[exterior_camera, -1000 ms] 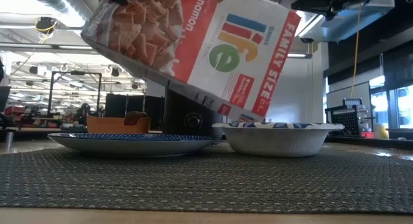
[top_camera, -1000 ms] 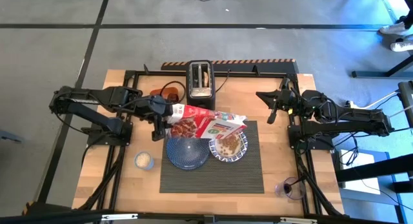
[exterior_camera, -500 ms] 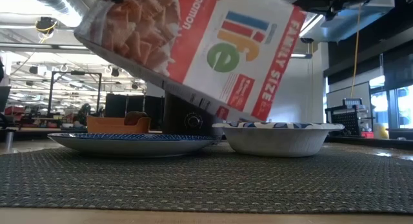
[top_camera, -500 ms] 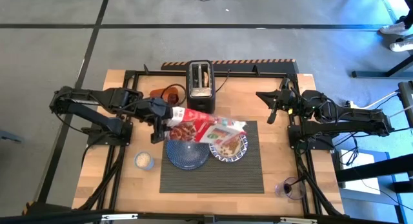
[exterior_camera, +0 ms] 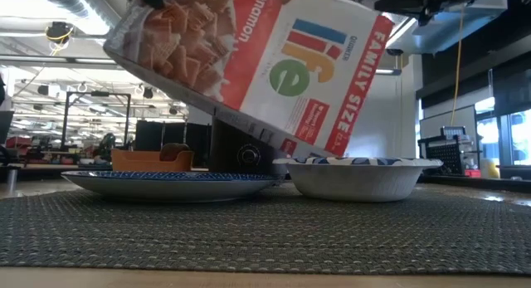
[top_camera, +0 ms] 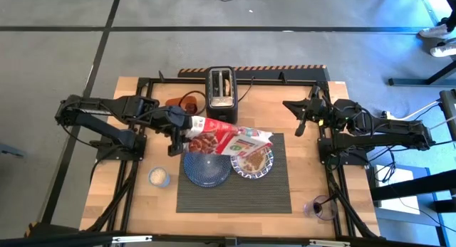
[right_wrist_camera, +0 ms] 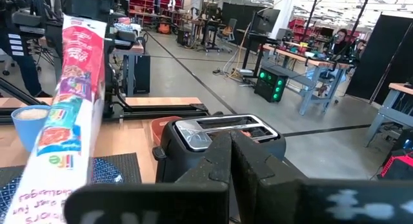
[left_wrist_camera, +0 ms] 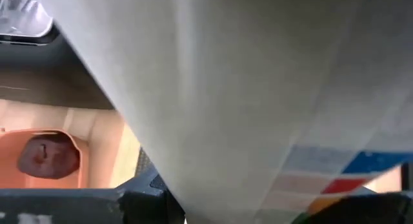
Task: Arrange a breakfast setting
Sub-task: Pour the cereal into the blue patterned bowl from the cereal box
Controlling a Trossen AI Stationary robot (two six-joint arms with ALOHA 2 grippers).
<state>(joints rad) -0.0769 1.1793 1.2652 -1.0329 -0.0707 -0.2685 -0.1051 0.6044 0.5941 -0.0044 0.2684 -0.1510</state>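
A red cereal box hangs tilted over the blue-and-white bowl, its open end low above the cereal in the bowl. My left gripper holds the box's other end. The bowl and the round dark blue plate stand side by side on the dark ribbed placemat. In the low view the box slants down toward the bowl. My right gripper waits shut at the table's far right, touching nothing. My left gripper holds the cereal box by its closed end, coming from the table's left and slanting downward. The box fills the left wrist view and hides the fingers on it. The box is lifted clear and tilted, with its open end lowest, over the bowl.
A black toaster stands at the far edge, with an orange tub holding a brown round thing to its left. A small blue cup sits left of the placemat. A small clear glass stands near the front right corner.
The cereal box has rocked a little in my left gripper's hold: its open end dipped toward the bowl and came partly back. Neither arm has shifted its place.
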